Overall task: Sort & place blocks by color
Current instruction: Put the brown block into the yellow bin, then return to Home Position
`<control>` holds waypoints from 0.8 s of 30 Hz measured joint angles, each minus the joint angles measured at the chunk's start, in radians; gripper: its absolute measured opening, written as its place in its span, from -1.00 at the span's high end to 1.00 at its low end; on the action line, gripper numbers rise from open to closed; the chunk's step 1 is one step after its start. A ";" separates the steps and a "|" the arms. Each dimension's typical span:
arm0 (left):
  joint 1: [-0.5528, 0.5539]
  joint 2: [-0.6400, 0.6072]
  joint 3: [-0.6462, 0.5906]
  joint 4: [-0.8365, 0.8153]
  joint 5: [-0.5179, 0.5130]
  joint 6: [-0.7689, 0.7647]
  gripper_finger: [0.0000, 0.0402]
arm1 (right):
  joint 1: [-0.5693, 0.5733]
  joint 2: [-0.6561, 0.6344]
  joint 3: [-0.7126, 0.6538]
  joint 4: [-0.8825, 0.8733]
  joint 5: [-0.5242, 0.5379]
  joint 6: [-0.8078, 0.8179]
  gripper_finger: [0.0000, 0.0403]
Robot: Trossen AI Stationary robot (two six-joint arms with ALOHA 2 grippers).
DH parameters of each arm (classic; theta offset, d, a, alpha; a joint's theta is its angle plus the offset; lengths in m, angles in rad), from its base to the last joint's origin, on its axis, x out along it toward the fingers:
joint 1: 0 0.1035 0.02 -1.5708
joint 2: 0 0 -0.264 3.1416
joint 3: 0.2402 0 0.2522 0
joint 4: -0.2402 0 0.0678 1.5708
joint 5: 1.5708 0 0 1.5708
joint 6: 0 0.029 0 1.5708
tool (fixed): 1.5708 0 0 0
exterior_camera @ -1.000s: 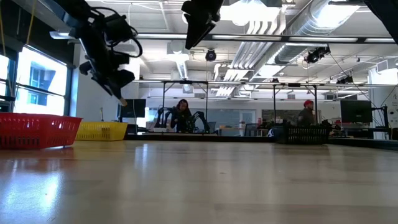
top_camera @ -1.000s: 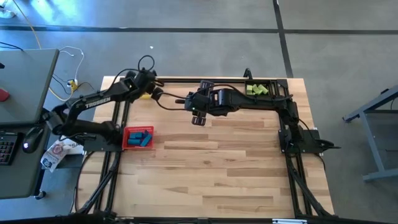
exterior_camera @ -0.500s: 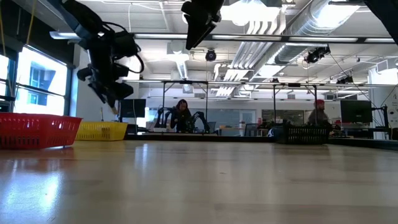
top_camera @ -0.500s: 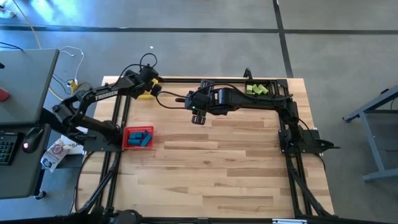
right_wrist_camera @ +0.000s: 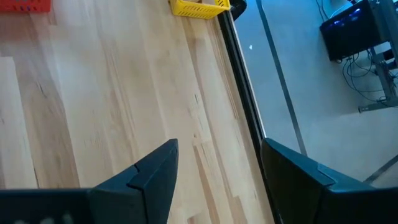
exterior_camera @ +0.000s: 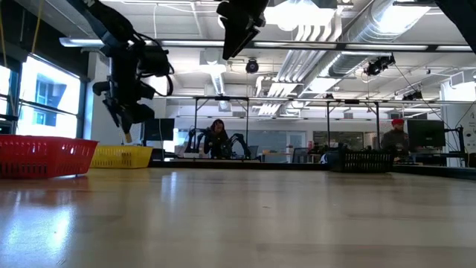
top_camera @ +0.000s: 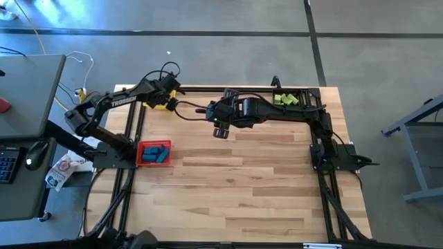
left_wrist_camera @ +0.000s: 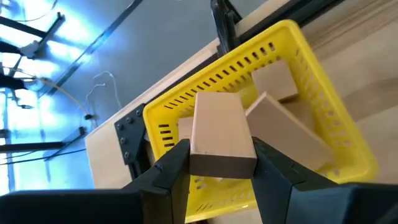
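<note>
The left gripper (left_wrist_camera: 222, 163) held a tan block (left_wrist_camera: 221, 134) tight above the yellow bin (left_wrist_camera: 323, 106) at the table's far left corner. Let go crooked, the block might hit the rim and bounce out. The right gripper (right_wrist_camera: 219, 163) waited mid-table, fingers wide, maybe empty.

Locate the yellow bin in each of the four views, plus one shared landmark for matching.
High view: yellow bin at the table's far left corner, mostly hidden under the left gripper.
Low view: at the left, just right of the red bin.
Left wrist view: fills the centre, behind the gripped tan block.
Right wrist view: at the top edge.
Shared landmark: the red bin beside it, seen in the high, low and right wrist views.
</note>
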 joint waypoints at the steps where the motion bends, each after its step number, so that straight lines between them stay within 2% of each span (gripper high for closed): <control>1: -0.001 0.005 0.000 -0.001 -0.009 0.000 0.42 | 0.000 0.000 0.000 -0.005 -0.001 0.004 -0.07; 12: -0.007 0.046 0.000 0.003 -0.076 -0.018 0.41 | 0.000 0.000 0.000 -0.024 -0.018 0.017 -0.07; 24: -0.008 0.046 0.000 0.007 -0.057 -0.019 0.15 | 0.000 0.000 0.000 -0.041 -0.040 0.018 -0.07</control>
